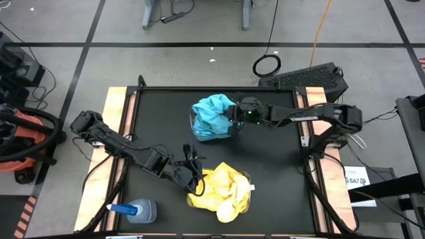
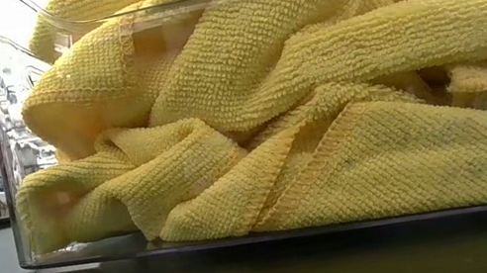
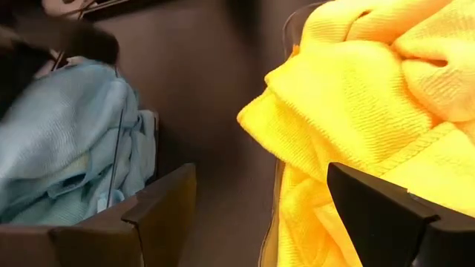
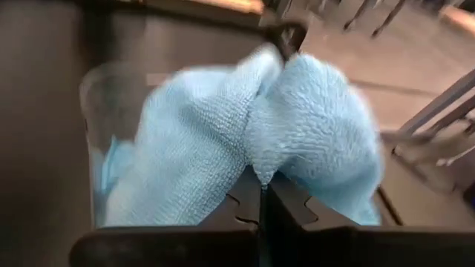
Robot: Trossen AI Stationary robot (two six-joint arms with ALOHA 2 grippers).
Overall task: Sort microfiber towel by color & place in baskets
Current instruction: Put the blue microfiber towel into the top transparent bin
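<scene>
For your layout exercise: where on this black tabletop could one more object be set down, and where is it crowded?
Bare patches: the far-left corner beside the blue towels' basket, and the near-right corner beside the yellow towels' basket. Crowded: the middle, where the open left gripper meets the yellow towels and the shut right gripper pinches the blue towels; also the spray bottle corner.

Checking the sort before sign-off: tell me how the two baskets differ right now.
The far basket holds only turquoise towels, the near basket only yellow towels. The right pincer is shut at the turquoise pile; the left pincer stands open beside the yellow pile. Both are clear and heaped above the rim.
</scene>
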